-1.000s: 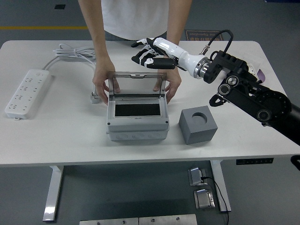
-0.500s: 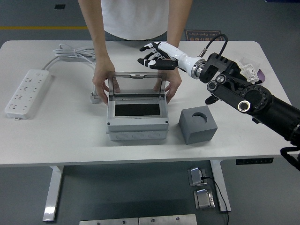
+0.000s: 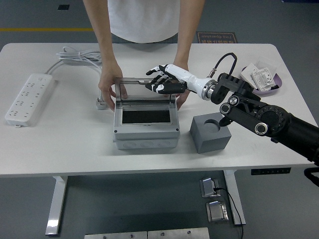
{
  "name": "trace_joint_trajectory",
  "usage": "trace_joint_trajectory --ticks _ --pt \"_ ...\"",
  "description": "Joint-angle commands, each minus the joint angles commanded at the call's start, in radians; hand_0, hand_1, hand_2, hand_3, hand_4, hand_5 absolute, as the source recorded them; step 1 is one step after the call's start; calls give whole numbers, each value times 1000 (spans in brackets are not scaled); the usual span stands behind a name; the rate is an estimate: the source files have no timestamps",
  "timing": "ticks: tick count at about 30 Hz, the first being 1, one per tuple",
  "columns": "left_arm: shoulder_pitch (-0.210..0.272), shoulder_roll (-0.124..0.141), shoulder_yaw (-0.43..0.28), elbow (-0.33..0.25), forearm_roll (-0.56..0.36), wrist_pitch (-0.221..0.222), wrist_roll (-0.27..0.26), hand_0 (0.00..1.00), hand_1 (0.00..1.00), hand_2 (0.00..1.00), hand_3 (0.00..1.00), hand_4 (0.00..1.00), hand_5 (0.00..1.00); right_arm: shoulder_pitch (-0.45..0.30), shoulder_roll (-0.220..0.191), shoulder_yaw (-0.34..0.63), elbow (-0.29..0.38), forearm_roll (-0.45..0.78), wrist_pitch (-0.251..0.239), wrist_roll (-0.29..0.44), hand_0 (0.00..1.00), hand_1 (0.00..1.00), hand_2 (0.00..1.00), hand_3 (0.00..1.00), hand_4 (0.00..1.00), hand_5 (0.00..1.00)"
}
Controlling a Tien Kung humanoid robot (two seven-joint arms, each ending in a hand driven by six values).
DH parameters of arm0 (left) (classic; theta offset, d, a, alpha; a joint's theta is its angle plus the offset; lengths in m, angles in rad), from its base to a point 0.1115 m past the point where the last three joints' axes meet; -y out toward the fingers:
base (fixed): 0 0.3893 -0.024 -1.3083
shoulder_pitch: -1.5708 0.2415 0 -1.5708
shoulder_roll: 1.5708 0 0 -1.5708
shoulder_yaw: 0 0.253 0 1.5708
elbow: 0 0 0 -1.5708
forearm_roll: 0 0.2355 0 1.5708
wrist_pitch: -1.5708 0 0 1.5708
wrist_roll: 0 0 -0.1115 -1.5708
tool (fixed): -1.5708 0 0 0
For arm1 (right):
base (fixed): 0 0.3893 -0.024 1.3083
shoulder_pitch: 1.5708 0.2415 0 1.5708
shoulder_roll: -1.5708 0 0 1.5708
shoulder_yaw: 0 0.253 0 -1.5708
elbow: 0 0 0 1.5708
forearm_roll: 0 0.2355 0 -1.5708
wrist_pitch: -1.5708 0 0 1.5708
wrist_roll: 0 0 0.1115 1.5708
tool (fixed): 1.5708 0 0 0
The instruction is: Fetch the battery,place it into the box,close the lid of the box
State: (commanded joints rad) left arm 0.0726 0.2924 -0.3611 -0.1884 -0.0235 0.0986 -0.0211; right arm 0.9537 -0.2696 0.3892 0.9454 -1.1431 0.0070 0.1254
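A grey box (image 3: 145,130) stands mid-table, its clear lid (image 3: 132,89) raised at the back. A dark flat battery (image 3: 144,117) lies inside it. My right hand (image 3: 162,82), white with black fingers, reaches in from the right; its fingers are spread and rest against the right part of the lid's top edge, holding nothing. A person at the far side steadies the box, with one hand (image 3: 108,82) at its left side and the other hand (image 3: 182,94) at its right. My left arm is out of view.
A grey block (image 3: 210,133) with a round hole stands right of the box, under my right forearm. A white power strip (image 3: 29,98) and its cable (image 3: 75,56) lie at the left. A purple tray (image 3: 261,77) of small parts sits at the far right.
My right hand has come down almost straight onto the lid's top edge. The person's hands and the box have stayed put.
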Motion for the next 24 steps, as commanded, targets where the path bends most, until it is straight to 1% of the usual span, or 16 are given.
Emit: trace_joint_trajectory --ticks 7,17,24 --pt "6 -3 -9 1 3 2 -1 650 706 667 687 692 175 -29 -48 2 111 -30 -1 -16 703 657 685 808 701 527" --pt "10 -8 -15 1 4 3 -1 650 705 667 686 693 178 -57 -82 -1 209 -56 5 -41 694 652 679 810 693 526" --pt "13 -12 -15 0 0 3 0 650 706 667 687 693 179 -78 -114 16 291 -85 12 -62 691 650 680 810 693 528"
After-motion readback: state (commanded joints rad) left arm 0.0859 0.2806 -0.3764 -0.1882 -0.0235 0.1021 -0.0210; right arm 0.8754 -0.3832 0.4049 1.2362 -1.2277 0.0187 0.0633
